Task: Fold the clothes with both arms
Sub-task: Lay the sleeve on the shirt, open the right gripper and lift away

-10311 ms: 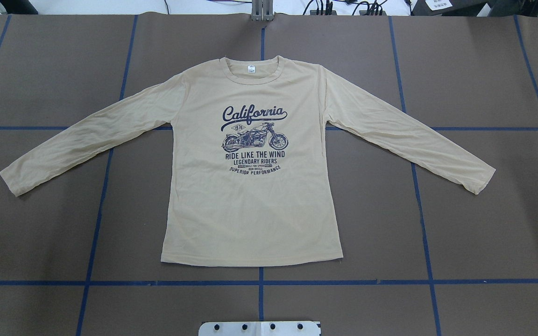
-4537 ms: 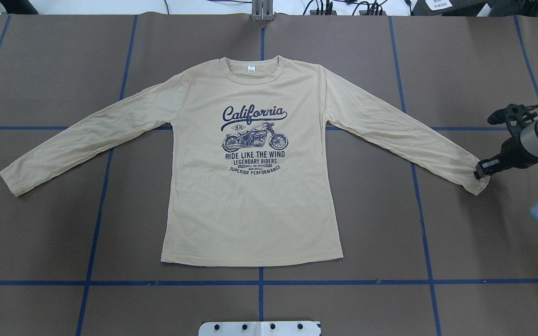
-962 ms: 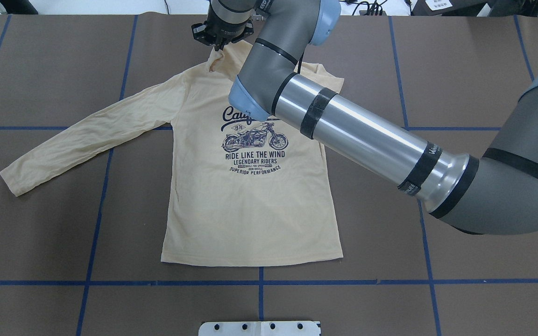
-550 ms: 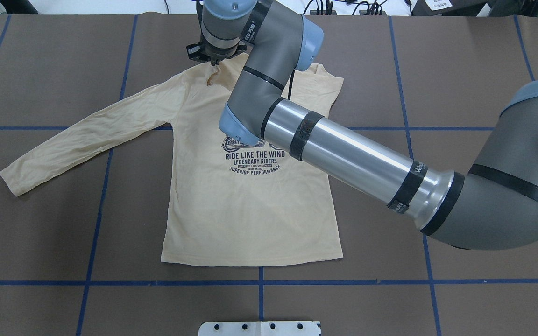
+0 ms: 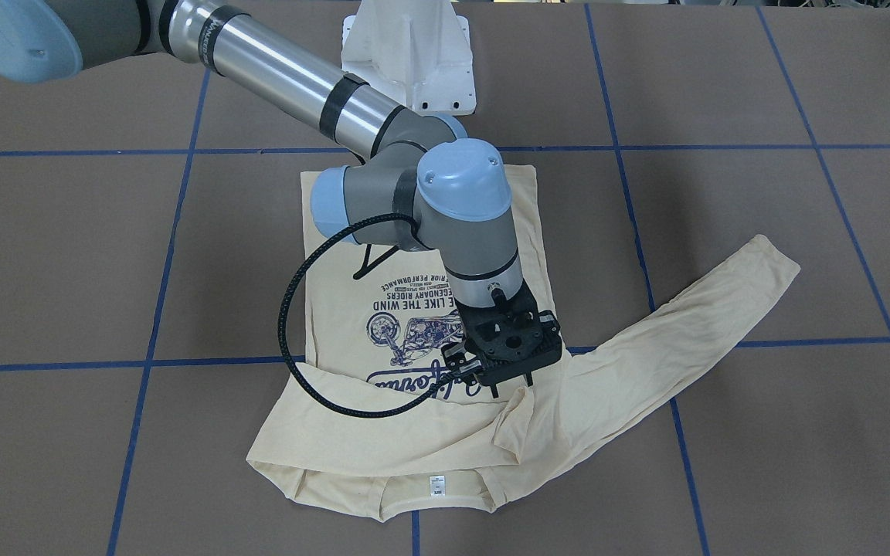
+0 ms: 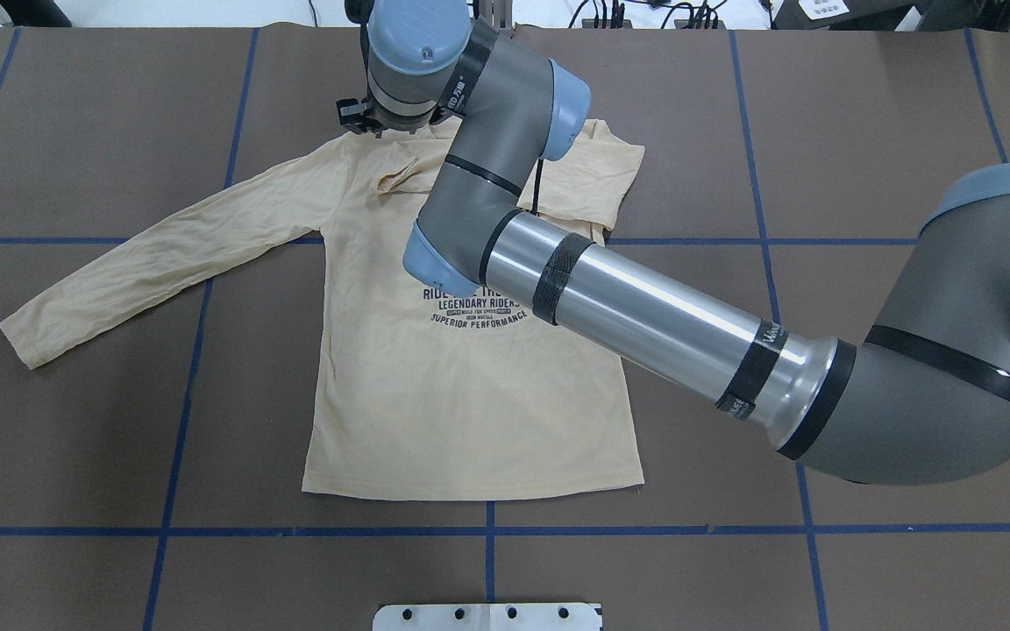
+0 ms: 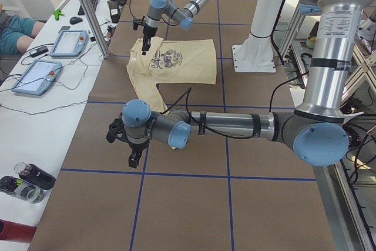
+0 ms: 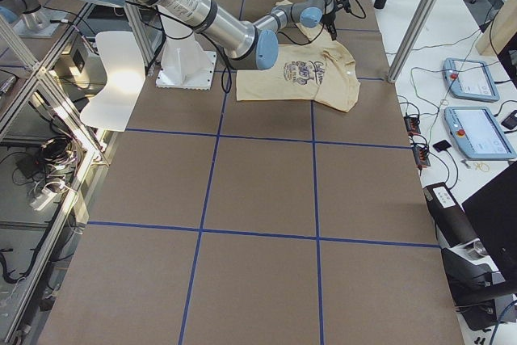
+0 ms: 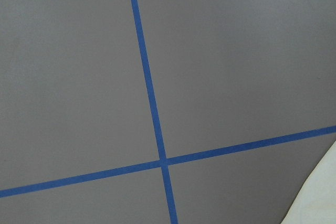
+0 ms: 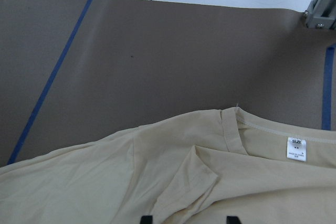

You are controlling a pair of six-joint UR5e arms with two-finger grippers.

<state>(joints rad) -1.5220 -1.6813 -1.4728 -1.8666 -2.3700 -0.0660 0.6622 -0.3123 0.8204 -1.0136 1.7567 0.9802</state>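
Brown table [image 6: 75, 131]: one T-shirt [image 6: 470, 412], two arms [image 7: 235, 124] [image 7: 197, 1]

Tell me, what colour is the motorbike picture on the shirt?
The motorcycle print is navy blue, clearest in the front-facing view.

T-shirt [image 5: 337, 309] on table [image 5: 723, 77], right end effector [image 5: 513, 388] above.

The wide table [image 6: 75, 438] has a flat brown cover, divided in squares by blue tape lines [image 6: 487, 530]. Directly on it lies a pale cream long-sleeved T-shirt [image 6: 470, 403], print upward, and a white pedestal base [image 5: 410, 58] stands there.
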